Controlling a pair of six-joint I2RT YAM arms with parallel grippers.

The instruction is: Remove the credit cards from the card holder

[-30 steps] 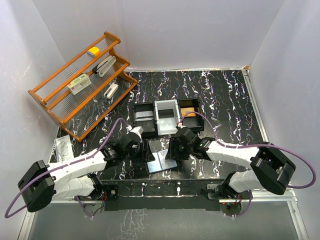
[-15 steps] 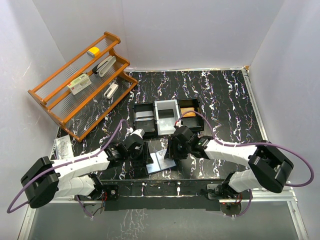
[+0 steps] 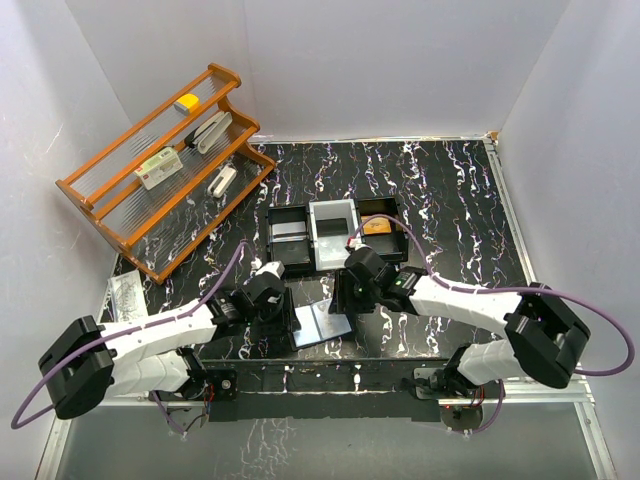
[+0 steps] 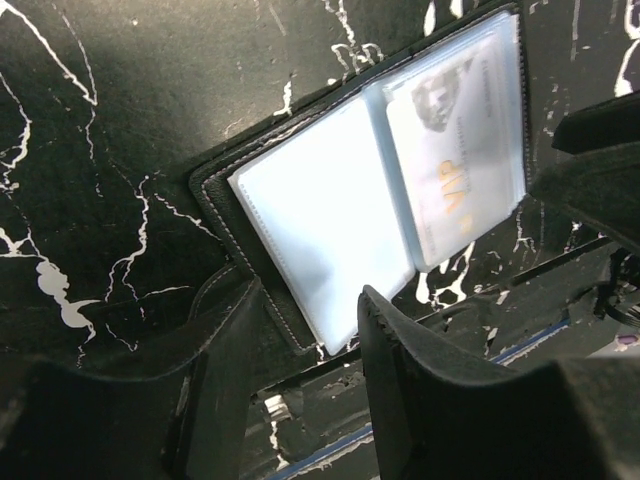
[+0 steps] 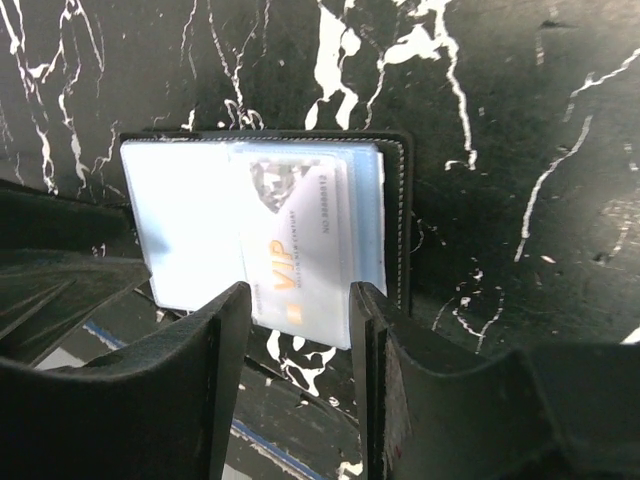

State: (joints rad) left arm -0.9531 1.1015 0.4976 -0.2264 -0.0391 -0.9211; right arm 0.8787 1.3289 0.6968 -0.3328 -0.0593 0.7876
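You see the small flat bifold card holder [image 3: 325,322], black outside and glossy light blue-grey inside, lying open on the black table with white marble veins [image 3: 450,210]. It is close to the near edge and between your two arms, in front of the black three-compartment tray [image 3: 278,225]. In the left wrist view the holder [image 4: 320,210] shows two clear pages. The page nearer to the fingers looks empty, and the other page carries a pale card with orange "VIP" letters [image 4: 455,160], still inside its pocket. Your left gripper [image 3: 290,318] is low at the holder's left side. Its jaws [image 4: 310,300] stand apart, with a corner of the holder in the gap, and nothing is pinched. Your right gripper [image 3: 338,298] is low at the holder's right side. In the right wrist view its jaws [image 5: 300,295] are also apart, over the near edge of the VIP card [image 5: 300,250] and the holder [image 5: 190,220], and they clamp nothing. You cannot tell from these views whether any fingertip presses on the holder. The orange wooden rack [image 3: 160,170] stands well apart, at the far left.
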